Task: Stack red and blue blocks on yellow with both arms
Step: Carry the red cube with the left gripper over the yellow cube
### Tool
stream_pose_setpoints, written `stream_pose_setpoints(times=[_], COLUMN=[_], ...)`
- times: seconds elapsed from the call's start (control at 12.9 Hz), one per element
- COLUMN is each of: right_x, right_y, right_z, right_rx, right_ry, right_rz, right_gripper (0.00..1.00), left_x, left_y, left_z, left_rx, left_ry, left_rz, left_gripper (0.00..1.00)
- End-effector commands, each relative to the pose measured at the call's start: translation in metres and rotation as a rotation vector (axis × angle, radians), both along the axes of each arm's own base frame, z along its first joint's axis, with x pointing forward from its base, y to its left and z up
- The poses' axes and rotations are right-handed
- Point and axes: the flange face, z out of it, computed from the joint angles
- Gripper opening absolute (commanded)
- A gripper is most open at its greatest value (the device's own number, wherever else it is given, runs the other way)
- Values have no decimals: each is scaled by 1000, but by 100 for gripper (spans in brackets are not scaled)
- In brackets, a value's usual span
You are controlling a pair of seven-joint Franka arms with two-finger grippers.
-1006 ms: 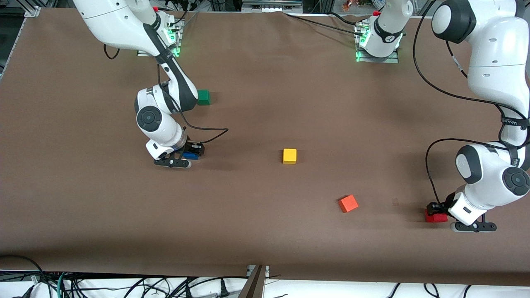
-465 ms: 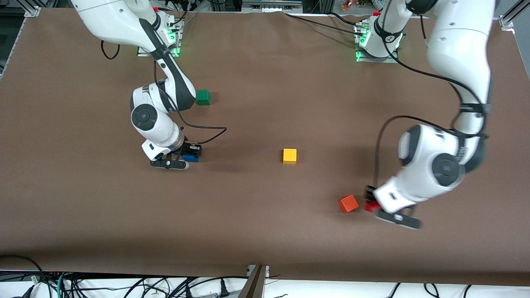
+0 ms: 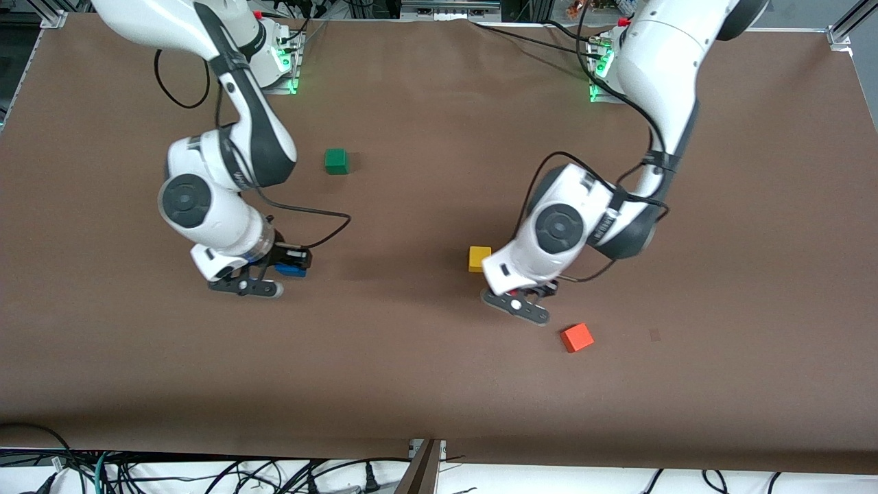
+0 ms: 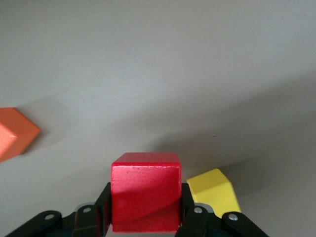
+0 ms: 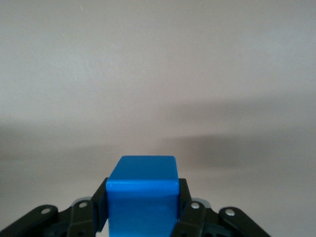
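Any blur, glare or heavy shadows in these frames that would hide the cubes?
Front view: sharp, evenly lit, soft arm shadows on the brown table; the yellow cube stays clear. Left wrist view: red cube crisp in the left pincer, orange-red cube slightly soft at the frame edge. Right wrist view: blue cube sharp in the right pincer, no glare.

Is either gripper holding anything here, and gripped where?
Both. The left gripper clamps the red block by two opposite side faces; the right gripper clamps the blue block likewise.
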Motion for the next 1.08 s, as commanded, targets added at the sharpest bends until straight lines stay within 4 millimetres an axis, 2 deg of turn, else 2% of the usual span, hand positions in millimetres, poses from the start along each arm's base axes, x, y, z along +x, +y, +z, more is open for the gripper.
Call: stream_pose_setpoints(times=[0.0,0.23,0.77,1.01], right_x=[19,23,25,24], right_y=[4,10,24,27], right_z=[37,57,57,57], right_rx=[66,93,96,95], right_ry=[34,24,17,17], right_rz=[-9,-17,-29,-28], right_gripper=[35,35,35,35], left_x=[-14,-31,-68,-74], left_y=[-5,-18,-41,-48], left_z=[-13,-24,-12,-13], left_rx=[41,56,83,83], left_ry=[17,37,46,44], left_rz=[-26,-33,158,159], left_gripper=[0,0,0,0])
